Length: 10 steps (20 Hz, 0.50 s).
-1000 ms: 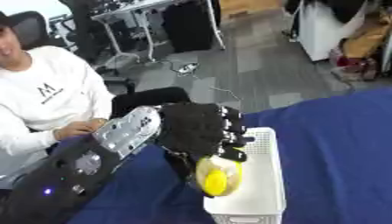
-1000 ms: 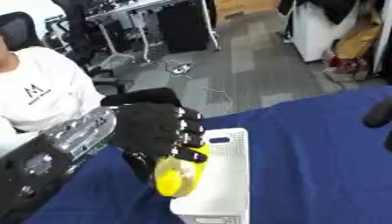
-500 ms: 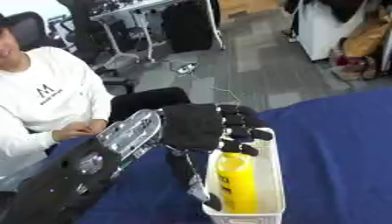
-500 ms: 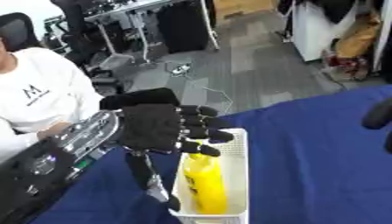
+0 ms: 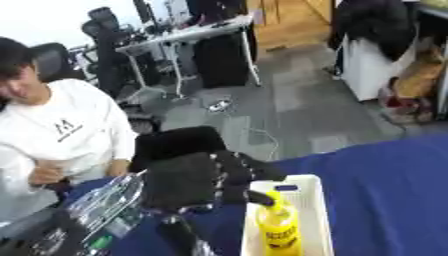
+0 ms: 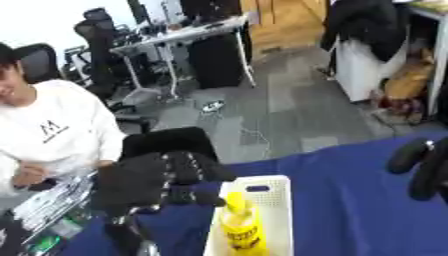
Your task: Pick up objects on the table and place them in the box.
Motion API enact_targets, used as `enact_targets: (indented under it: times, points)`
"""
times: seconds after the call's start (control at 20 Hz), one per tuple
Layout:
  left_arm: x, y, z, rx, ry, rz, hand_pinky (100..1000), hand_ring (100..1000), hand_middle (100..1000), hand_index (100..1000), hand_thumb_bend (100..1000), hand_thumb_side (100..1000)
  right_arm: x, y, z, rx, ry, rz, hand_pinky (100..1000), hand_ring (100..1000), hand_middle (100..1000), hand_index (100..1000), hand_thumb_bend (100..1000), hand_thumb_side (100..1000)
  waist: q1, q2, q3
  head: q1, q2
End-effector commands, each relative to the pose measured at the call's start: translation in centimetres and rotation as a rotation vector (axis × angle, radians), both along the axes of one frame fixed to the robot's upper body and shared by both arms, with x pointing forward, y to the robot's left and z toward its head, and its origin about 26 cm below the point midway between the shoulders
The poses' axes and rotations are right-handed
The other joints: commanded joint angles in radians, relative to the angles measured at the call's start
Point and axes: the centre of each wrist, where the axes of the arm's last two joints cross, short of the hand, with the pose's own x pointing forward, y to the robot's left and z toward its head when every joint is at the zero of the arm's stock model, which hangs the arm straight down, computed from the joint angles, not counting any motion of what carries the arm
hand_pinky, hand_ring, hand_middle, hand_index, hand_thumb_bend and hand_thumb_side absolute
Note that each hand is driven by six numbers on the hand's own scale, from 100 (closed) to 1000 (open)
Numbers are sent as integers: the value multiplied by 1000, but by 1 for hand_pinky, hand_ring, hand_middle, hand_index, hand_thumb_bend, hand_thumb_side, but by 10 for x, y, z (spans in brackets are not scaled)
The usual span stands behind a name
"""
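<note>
A yellow bottle (image 5: 280,229) lies inside the white box (image 5: 308,186) on the blue tabletop (image 5: 394,190). The left hand (image 5: 188,180) hovers beside the box's near-left rim, fingers (image 5: 249,167) spread and empty, likely because the bottle has been delivered

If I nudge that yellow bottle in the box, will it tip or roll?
The yellow bottle looks tall and narrow, so it would probably tip easily in the open. The white box has walls all around it, so it should lean on a wall instead of rolling. Its smooth-looking body may be slippery.
</note>
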Motion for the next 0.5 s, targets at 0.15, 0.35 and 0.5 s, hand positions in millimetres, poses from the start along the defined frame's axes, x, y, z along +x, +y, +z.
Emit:
enact_targets:
  times: [0.15, 0.35, 0.5]
  points:
    - [-31, -8, -19, -366, 191, -97, 634, 817, 878, 862, 364, 861, -3, -19, -5, -32, 3, -85, 616, 498, 549, 625, 183, 1000, -29, -54, 49, -115, -132]
    - [-38, -27, -44, -661, 306, -264, 631, 792, 850, 863, 384, 818, -4, -35, -16, -66, 24, -155, 617, 496, 544, 621, 190, 1000, -68, -88, 111, -245, -204]
    - [-36, -45, -42, -788, 320, -432, 643, 785, 837, 849, 402, 776, -6, -46, -22, -109, 38, -198, 622, 496, 544, 622, 199, 1000, -98, -107, 154, -344, -246]
